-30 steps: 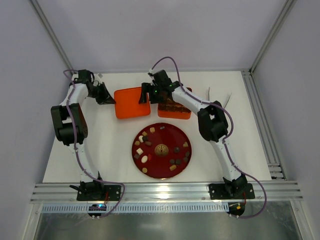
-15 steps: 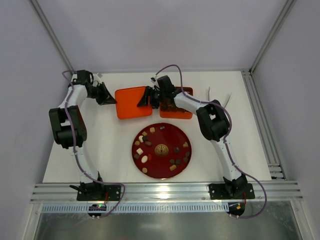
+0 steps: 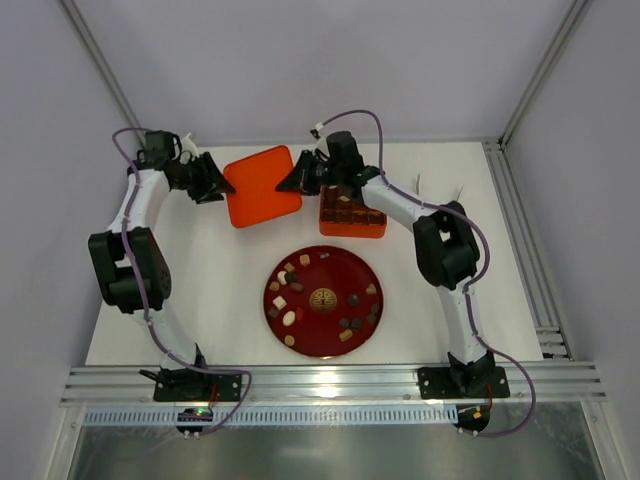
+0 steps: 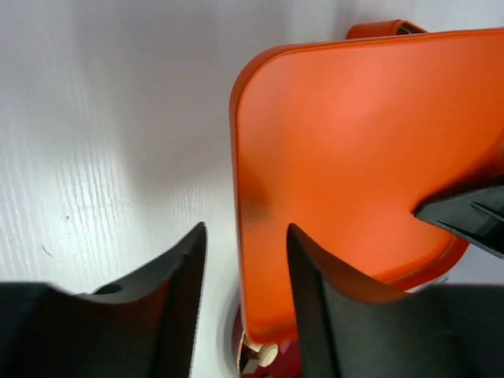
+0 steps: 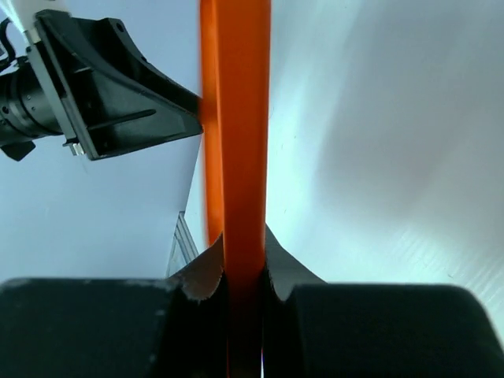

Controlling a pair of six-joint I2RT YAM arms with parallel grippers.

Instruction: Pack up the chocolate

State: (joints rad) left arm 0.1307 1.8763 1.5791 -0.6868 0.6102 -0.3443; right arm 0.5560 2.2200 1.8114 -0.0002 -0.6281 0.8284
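Note:
The chocolate lies as several small brown, tan and cream pieces [image 3: 290,318] on the dark red plate [image 3: 330,276]; more pieces fill the orange gridded tray [image 3: 352,234]. An orange lid [image 3: 262,185] hangs tilted above the table, left of the tray. My right gripper [image 3: 292,180] is shut on the lid's right edge [image 5: 236,118], its jaws [image 5: 244,272] clamped on both faces. My left gripper [image 3: 218,182] is open, and the lid's left edge [image 4: 362,157] sits between its spread fingers [image 4: 242,236] with a gap on one side.
The plate with its gold emblem [image 3: 322,297] sits at the table's middle, nearer than the tray. Aluminium frame rails [image 3: 520,250] run along the right side. Grey walls close in the back and both sides.
The lid has risen, turned and shifted slightly back. My right gripper has shut on its right edge, and my left gripper has opened around its left edge.

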